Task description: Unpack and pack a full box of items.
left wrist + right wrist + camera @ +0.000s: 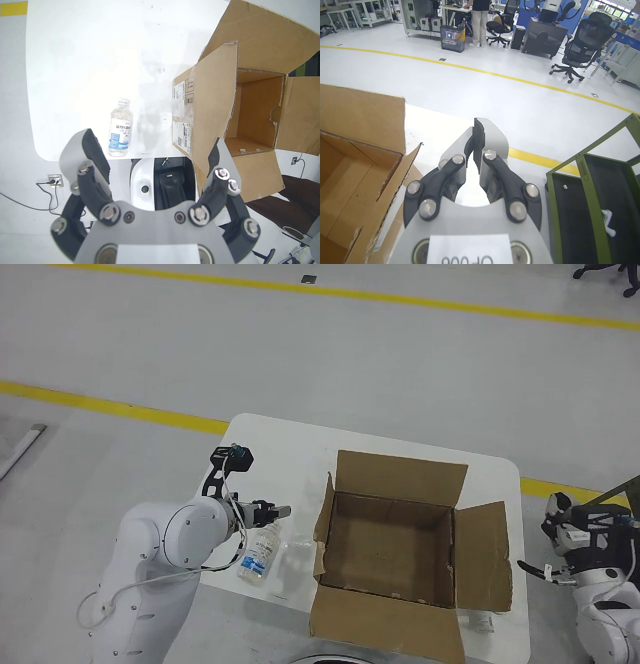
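So, the cardboard box (392, 532) sits on the white table (280, 439) with all four flaps folded out, and its brown floor is showing. A clear bottle (120, 127) with a blue-and-white label lies on its side on the table to the left of the box, close to the near edge, cap pointing away from the robot. It's apart from the box, not touching it. The left gripper (153, 140) hangs above the table by the bottle's cap end, jaws spread wide with nothing in them. The right gripper (477, 130) is off past the box's right flap, near the table's right edge, with its pads pressed together and nothing between them. A green cart (552, 207) stands just beside that side of the table.
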Motion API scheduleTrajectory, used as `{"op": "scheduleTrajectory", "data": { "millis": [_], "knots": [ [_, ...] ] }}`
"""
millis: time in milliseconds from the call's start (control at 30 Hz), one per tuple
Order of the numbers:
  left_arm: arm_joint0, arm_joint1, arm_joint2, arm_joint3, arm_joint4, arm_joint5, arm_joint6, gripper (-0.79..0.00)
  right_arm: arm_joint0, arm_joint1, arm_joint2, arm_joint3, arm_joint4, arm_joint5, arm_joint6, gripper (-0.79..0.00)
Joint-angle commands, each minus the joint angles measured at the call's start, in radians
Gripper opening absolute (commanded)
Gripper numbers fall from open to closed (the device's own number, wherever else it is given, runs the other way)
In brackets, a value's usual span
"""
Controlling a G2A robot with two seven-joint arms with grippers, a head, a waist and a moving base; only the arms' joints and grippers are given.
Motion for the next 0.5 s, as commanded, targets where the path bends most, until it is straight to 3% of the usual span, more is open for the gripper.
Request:
{"op": "scheduleTrajectory", "data": {
  "millis": [0, 133, 300, 467],
  "knots": [
    [0.000, 0.000, 0.000, 0.000, 0.000, 0.000, 0.000, 0.000, -0.001, 0.000, 0.000, 0.000, 0.000, -0.001, -0.001, -0.785],
    [0.013, 0.001, 0.002, 0.005, -0.003, -0.012, 0.026, 0.000, -0.001, 0.000, 0.000, 0.000, 0.000, -0.001, -0.001, -0.785],
    [0.059, 0.014, 0.048, 0.040, 0.174, -0.101, 0.007, 0.000, -0.001, 0.000, 0.000, 0.000, 0.000, -0.001, -0.001, -0.785],
    [0.088, 0.023, 0.080, 0.144, 0.237, -0.192, 0.000, 0.000, -0.001, 0.000, 0.000, 0.000, 0.000, -0.001, -0.001, -0.785]
  ]
}}
